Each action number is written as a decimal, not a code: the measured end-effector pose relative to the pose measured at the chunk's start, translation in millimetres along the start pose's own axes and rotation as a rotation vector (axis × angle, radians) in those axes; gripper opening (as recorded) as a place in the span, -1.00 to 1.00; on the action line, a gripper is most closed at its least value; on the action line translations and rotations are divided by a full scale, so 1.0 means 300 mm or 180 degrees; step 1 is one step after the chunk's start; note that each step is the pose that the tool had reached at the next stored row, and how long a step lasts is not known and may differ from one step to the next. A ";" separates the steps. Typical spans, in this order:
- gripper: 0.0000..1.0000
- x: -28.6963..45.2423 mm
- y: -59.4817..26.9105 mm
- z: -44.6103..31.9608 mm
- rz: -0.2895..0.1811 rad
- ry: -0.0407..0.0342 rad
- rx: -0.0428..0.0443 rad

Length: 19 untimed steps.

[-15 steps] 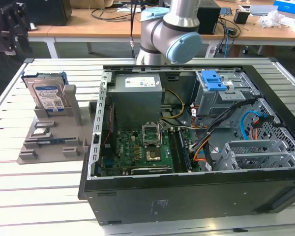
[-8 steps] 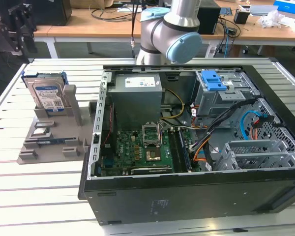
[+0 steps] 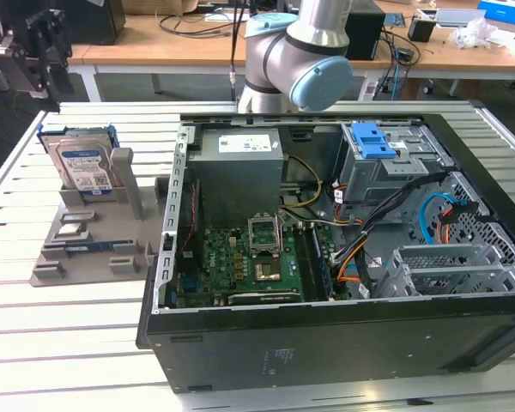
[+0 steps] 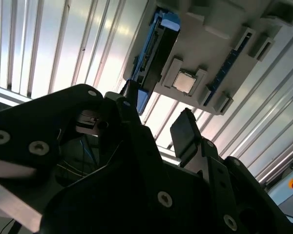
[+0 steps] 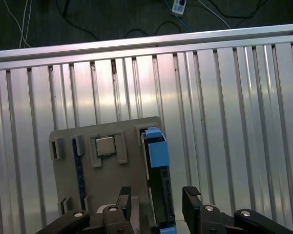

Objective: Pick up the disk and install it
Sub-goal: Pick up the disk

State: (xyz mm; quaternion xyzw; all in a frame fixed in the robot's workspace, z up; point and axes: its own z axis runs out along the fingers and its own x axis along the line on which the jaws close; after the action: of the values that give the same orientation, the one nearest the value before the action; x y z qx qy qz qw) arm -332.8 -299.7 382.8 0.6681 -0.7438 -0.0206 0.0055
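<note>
I have the gripper (image 5: 157, 191) hanging wide open with nothing in it; in both wrist views its two black fingers (image 5: 192, 197) stand well apart. Straight beneath the hand I see the disk (image 5: 156, 165), standing on edge in a slot of the grey holder (image 5: 112, 180). Its blue rail faces up at the hand and lines up with the gap between the fingers. In the exterior view the black gripper head is above the disk with clear space between them, not touching, and the drive's white-and-blue label (image 3: 84, 170) shows on its broad face. Just beside the disk, also under the hand, a processor chip (image 5: 105, 145) lies flat in a pocket of the same holder. A blue memory stick (image 5: 78, 161) sits in a slot beyond the chip, farther from the disk. The holder rests on the slatted aluminium table (image 5: 224, 122). Well away from the hand, toward the exterior view's right, the open computer case (image 3: 326, 343) lies on that table. Its grey drive cage (image 3: 395, 167) and blue latch (image 3: 371, 139) are on the side of the case away from the gripper.
</note>
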 end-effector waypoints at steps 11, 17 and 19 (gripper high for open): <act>0.08 -0.016 -0.025 0.044 -0.0076 0.0008 -0.0002; 0.08 -0.011 0.014 0.089 -0.0221 0.0014 -0.0005; 0.08 -0.010 0.018 0.102 -0.0221 0.0014 -0.0005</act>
State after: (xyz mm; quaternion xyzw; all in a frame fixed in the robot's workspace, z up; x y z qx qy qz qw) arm -339.0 -295.4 352.5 0.6935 -0.7201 -0.0198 0.0070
